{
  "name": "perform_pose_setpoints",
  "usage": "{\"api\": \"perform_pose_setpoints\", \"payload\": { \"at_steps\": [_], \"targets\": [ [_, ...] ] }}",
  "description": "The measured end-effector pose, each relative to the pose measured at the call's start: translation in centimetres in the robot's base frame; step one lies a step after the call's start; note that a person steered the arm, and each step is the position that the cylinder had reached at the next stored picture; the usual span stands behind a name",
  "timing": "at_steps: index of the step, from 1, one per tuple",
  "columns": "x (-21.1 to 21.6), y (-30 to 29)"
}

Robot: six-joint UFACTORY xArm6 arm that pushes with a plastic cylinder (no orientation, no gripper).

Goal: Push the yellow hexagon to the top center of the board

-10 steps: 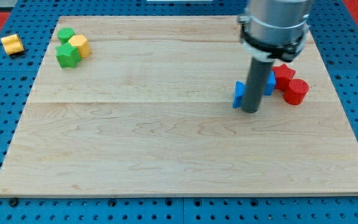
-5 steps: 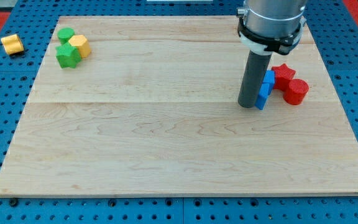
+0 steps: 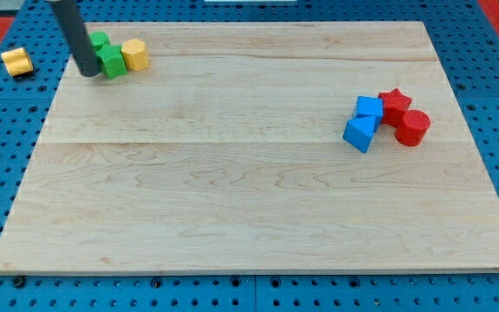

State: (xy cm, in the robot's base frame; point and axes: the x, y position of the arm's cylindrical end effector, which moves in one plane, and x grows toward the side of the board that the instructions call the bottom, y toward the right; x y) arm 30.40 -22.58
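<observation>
The yellow hexagon [image 3: 134,55] lies near the board's top left, touching the right side of a green star-like block [image 3: 111,61]. A second green block [image 3: 100,41] sits just above and left of that one, partly hidden by the rod. My tip [image 3: 87,72] rests on the board at the left side of the green star-like block, so both green blocks lie between it and the hexagon. The dark rod rises from there toward the view's top left.
A yellow cylinder [image 3: 16,61] lies off the board on the blue pegboard at the view's left. At the right stand two blue blocks [image 3: 364,123], a red star [image 3: 394,103] and a red cylinder [image 3: 412,126]. The wooden board [image 3: 249,208] fills most of the view.
My tip has gone from beside the blue blocks at the right to the top left corner. The green blocks and the yellow hexagon have shifted to the right. The blue blocks now show fully.
</observation>
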Motion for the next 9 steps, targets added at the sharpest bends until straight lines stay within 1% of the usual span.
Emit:
{"api": "perform_pose_setpoints", "payload": {
  "at_steps": [1,2,3,4,5,6,7,9],
  "targets": [
    [-1.5,0.4],
    [-2.1,2.0],
    [-2.1,7.5],
    [0.0,7.8],
    [-1.8,2.2],
    [-5.9,4.5],
    [-8.0,8.4],
    [-4.3,22.2]
  ]
}}
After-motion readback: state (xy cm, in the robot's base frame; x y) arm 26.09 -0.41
